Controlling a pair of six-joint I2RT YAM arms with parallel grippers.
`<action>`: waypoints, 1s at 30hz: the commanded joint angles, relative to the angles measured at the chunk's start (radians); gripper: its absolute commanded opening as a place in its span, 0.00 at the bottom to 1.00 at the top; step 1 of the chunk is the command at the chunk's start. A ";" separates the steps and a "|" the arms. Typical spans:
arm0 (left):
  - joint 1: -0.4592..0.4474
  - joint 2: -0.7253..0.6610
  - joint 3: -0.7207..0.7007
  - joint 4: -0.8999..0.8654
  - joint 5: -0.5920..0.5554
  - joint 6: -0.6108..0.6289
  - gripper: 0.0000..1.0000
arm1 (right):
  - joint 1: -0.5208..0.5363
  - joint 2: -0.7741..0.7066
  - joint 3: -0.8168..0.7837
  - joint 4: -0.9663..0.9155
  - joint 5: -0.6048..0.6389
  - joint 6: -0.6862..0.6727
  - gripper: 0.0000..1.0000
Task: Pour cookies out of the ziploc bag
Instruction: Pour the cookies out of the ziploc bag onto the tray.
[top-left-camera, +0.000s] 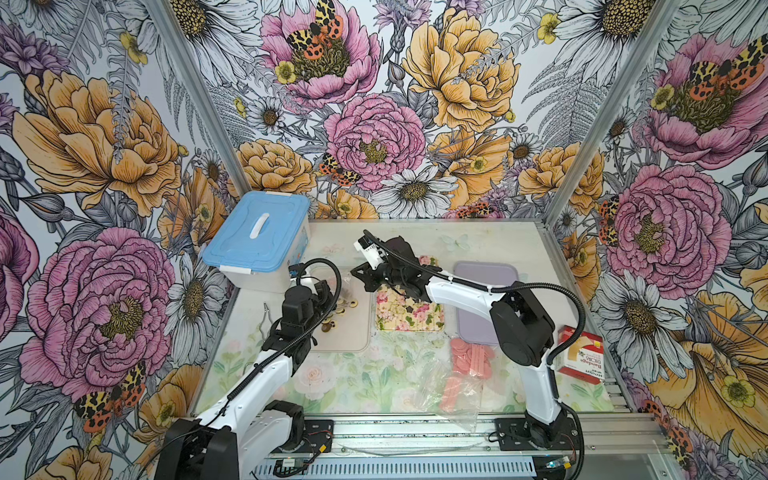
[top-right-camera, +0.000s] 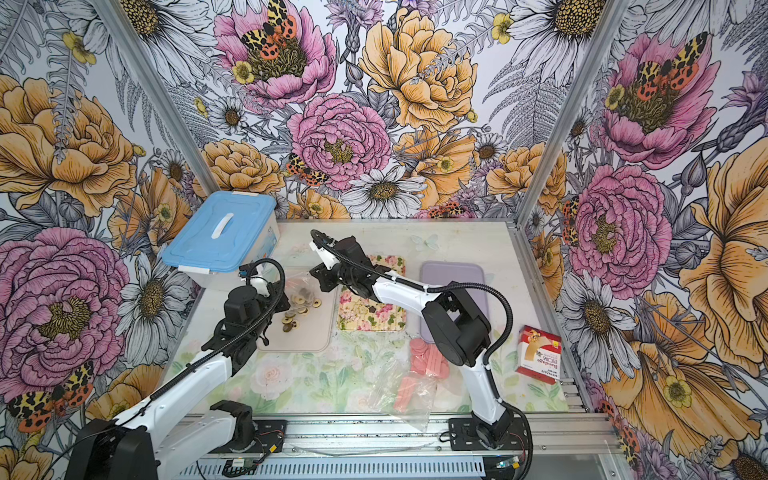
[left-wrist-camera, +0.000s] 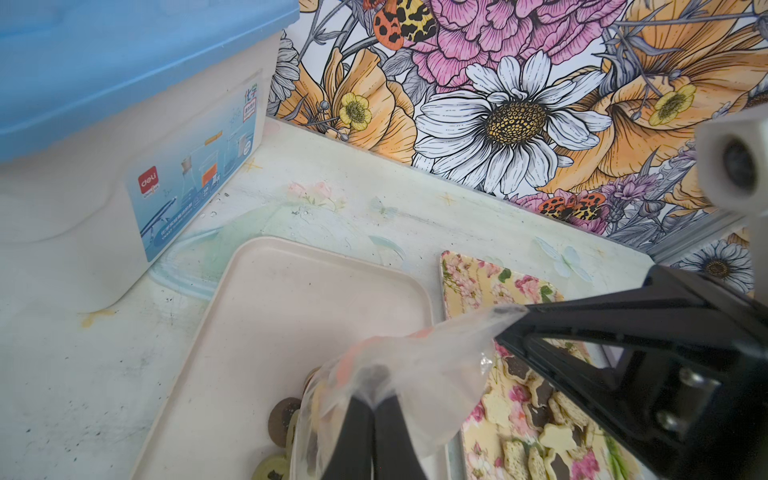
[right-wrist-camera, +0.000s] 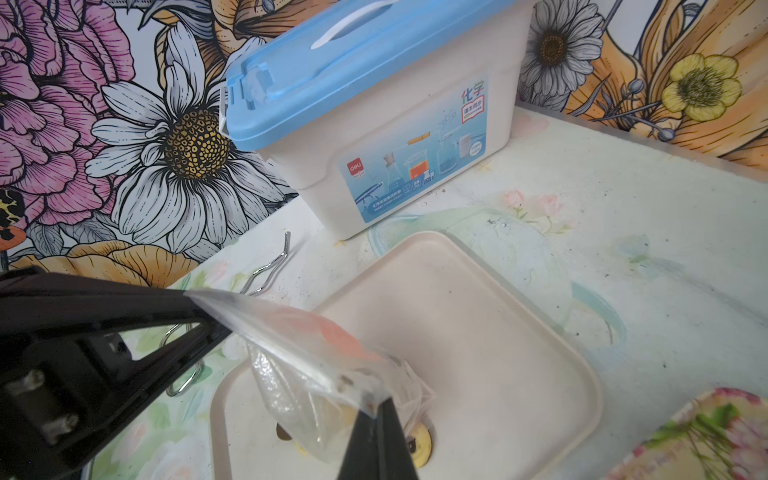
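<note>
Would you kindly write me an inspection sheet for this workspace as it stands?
Surface: floral table, stained.
Job's things: clear ziploc bag held over beige tray; round cookies on that tray, some inside the bag; star cookies on floral tray.
Clutter: blue-lidded box, lilac tray, pink discs, empty bag, bandage box, wire piece.
Grippers: left gripper and right gripper both shut on the bag.
Cables: black conduit along each arm.
Surroundings: floral walls.

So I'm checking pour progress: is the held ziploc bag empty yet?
Not empty. In the left wrist view the ziploc bag still shows dark and orange shapes inside, while some cookies already lie on the beige tray.
</note>
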 joint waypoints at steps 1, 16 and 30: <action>0.012 -0.027 -0.012 0.033 -0.051 0.017 0.00 | -0.026 -0.044 -0.017 0.006 0.045 -0.001 0.00; 0.011 -0.041 -0.019 0.036 -0.058 0.019 0.00 | -0.025 -0.052 -0.026 0.017 0.045 0.001 0.00; 0.006 -0.062 -0.026 0.040 -0.067 0.022 0.00 | -0.022 -0.063 -0.033 0.031 0.036 0.002 0.00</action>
